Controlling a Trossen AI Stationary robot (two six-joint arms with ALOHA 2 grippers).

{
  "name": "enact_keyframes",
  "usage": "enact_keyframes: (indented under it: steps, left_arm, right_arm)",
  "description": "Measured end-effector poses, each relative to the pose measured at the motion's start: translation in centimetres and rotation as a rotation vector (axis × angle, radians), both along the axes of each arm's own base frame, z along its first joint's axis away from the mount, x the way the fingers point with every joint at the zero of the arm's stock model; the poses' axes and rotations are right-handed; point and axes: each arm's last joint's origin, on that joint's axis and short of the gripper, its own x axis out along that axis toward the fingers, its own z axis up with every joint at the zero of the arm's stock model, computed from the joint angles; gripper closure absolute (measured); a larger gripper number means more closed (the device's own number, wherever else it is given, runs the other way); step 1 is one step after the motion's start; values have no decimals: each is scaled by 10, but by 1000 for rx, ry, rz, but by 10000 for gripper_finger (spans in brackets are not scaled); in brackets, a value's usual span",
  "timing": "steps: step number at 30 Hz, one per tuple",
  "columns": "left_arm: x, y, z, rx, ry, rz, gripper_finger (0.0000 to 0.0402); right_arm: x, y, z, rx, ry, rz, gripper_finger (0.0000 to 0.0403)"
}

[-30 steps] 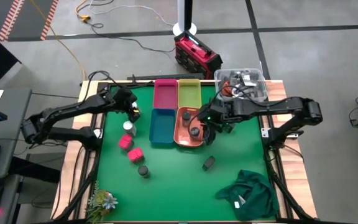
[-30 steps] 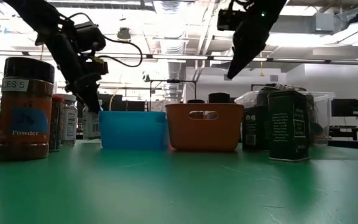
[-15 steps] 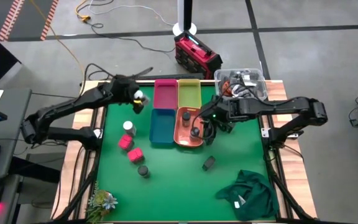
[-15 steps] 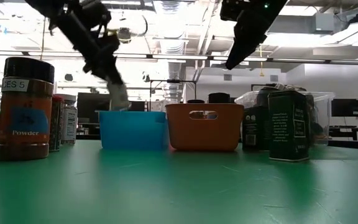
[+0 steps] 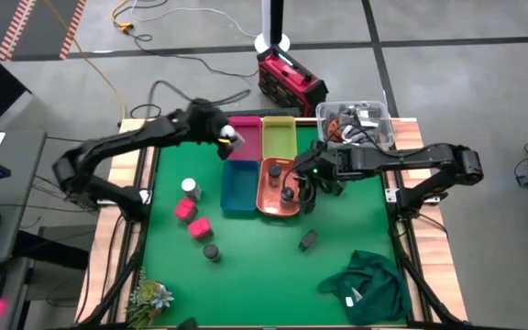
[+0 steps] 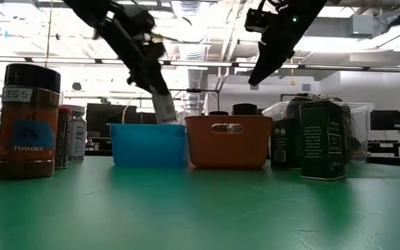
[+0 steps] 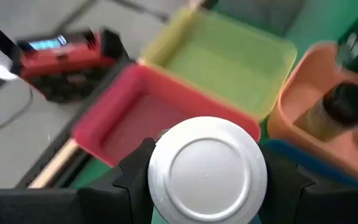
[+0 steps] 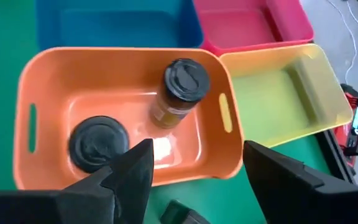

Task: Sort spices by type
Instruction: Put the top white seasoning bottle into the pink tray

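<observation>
Left gripper (image 5: 228, 139) clamps a white-capped jar (image 7: 207, 169) above the pink bin (image 5: 243, 137) near the desk's far edge; early release risks a miss. Right gripper (image 5: 305, 181), jaws spread and empty, hovers beside the orange bin (image 8: 27, 84).

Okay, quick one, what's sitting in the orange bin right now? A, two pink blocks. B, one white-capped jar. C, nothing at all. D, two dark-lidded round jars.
D: the right wrist view looks down into the orange bin and shows two dark-lidded round jars, one jar seen at a slant and the other seen lid-on, with the open right gripper above them.
</observation>
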Motion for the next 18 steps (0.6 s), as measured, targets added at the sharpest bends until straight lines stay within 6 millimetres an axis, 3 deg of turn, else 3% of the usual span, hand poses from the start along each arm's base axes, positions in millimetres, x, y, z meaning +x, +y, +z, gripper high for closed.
enact_keyframes:
  steps: [9,18]
  left_arm:
    - [46,40,-19,-37,181,-50,198]
    - [60,53,-37,-166,279,-128,196]
  right_arm:
    - [-1,-5,9,4,-74,-31,127]
    - [1,5,8,9,-75,2,127]
